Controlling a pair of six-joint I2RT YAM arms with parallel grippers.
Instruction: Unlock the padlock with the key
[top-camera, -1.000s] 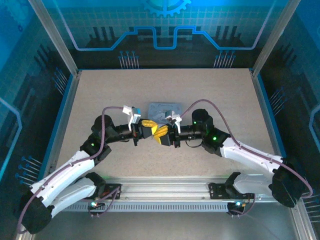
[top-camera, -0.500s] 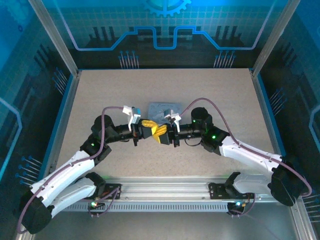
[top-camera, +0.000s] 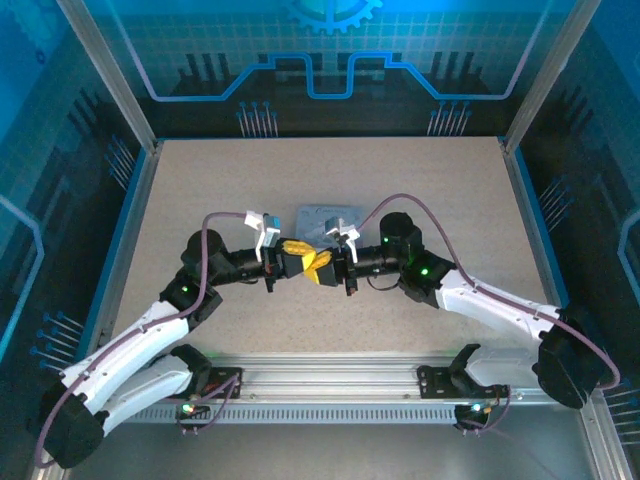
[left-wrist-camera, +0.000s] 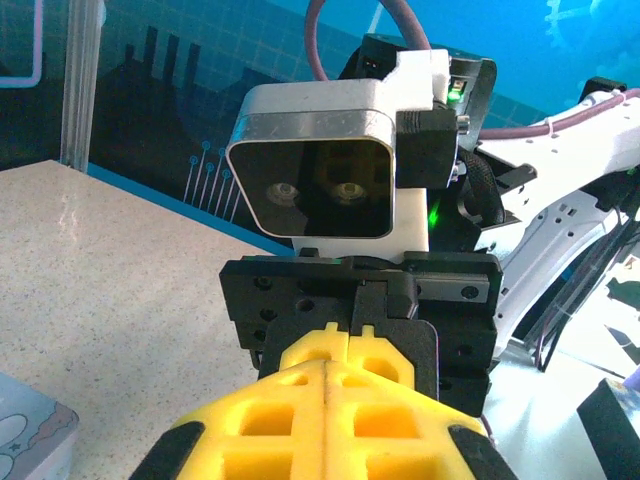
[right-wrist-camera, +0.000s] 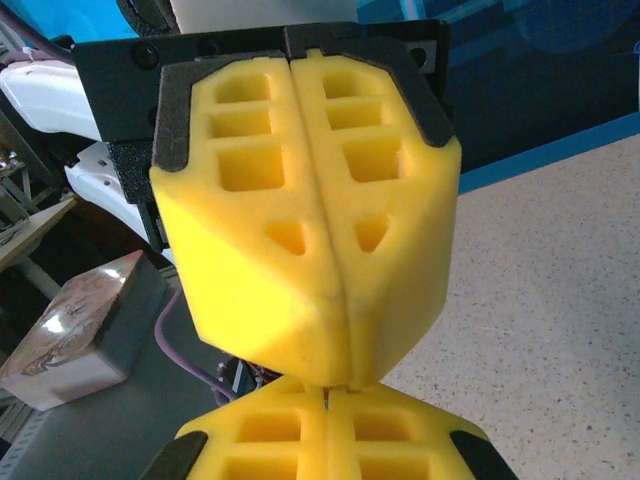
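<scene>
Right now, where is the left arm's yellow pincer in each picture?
Top view: the left pincer is mid-table, shut, facing the right pincer tip to tip.
Left wrist view: bottom centre, close up.
Right wrist view: big, in the centre, tips pointing down.
Shared landmark: the speckled table, seen left and right in the wrist views.
</scene>
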